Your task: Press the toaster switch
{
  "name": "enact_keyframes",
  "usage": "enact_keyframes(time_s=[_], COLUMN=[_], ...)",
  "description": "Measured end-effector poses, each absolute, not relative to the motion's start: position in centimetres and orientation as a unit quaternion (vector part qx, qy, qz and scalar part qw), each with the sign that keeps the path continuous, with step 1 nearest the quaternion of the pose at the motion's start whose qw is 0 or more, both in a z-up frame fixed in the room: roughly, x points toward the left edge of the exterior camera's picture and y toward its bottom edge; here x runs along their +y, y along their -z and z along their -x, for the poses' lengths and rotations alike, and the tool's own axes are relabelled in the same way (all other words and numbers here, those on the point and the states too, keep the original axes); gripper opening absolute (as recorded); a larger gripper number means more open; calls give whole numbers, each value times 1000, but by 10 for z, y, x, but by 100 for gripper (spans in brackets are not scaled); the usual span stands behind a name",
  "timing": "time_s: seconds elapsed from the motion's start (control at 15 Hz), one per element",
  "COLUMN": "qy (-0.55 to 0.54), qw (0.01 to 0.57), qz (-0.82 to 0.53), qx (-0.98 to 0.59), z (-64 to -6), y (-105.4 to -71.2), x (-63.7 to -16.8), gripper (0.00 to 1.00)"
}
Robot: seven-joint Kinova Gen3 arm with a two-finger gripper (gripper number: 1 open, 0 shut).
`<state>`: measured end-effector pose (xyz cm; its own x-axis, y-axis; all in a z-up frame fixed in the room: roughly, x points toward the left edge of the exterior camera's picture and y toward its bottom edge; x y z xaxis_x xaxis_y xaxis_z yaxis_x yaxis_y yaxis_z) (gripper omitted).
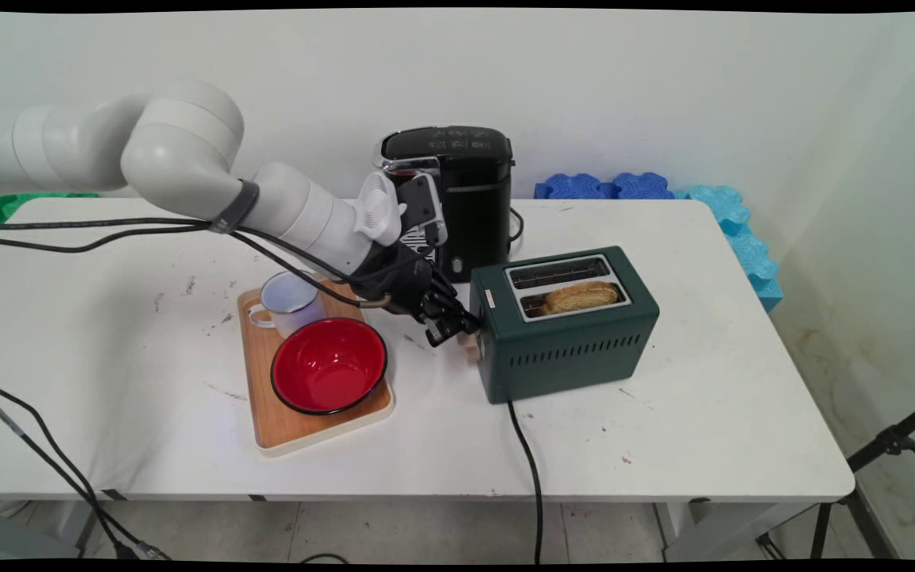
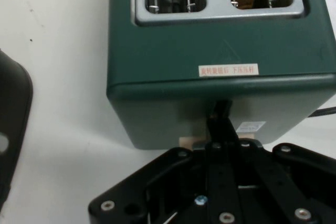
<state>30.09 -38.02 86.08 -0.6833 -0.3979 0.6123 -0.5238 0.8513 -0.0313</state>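
At the green toaster's (image 1: 567,334) left end, the gripper (image 1: 451,324) presses its closed fingers on the lever (image 2: 222,113); toast (image 1: 581,295) sits at its three o'clock.

Toaster (image 2: 220,72) slots cut by top edge; claw (image 2: 223,121) fingers mostly hidden behind linkage.

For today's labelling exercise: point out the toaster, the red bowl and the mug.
toaster (image 1: 577,349), main view, its green front wall.
red bowl (image 1: 329,365), main view, its inner bottom.
mug (image 1: 289,295), main view, its inside.
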Motion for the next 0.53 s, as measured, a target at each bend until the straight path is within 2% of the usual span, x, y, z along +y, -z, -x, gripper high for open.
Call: enact_keyframes(time_s=[0.53], qy=[-96], qw=[310], qz=[-263], qx=[-909], z=[-303], y=[-852], x=[-379], gripper=[0])
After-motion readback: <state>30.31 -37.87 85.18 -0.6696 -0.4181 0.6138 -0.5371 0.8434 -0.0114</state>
